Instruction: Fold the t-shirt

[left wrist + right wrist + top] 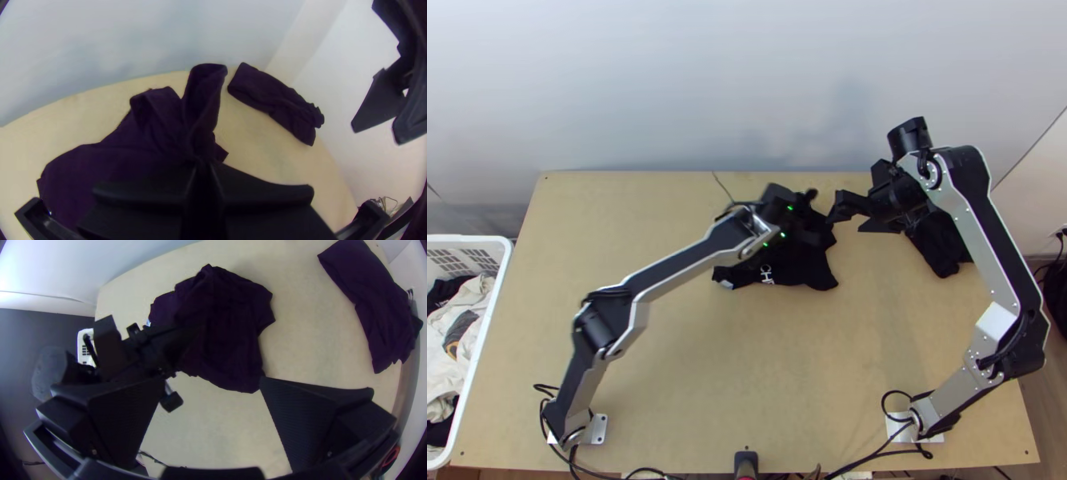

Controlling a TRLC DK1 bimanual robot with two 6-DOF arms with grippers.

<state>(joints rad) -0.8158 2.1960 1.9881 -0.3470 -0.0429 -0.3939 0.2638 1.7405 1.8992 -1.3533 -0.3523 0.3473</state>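
Note:
The black t-shirt (pixel 799 270) lies bunched on the table's far middle, white print near its front edge. Over it is my left gripper (pixel 809 234); in the left wrist view the left gripper (pixel 202 163) is shut, with gathered folds of the t-shirt (pixel 151 129) at its fingertips. My right gripper (pixel 843 212) stands open just right of the cloth, above the table. From the right wrist, the t-shirt (pixel 222 324) lies beyond the open right gripper (pixel 212 381), nothing between its fingers. Part of the shirt is hidden under the left arm.
Another dark folded cloth (pixel 939 244) lies at the table's right side, partly beneath the right arm; the left wrist view shows this second cloth (pixel 275 100) too. A white basket (pixel 487 320) of clothes stands left of the table. Cables lie along the near edge.

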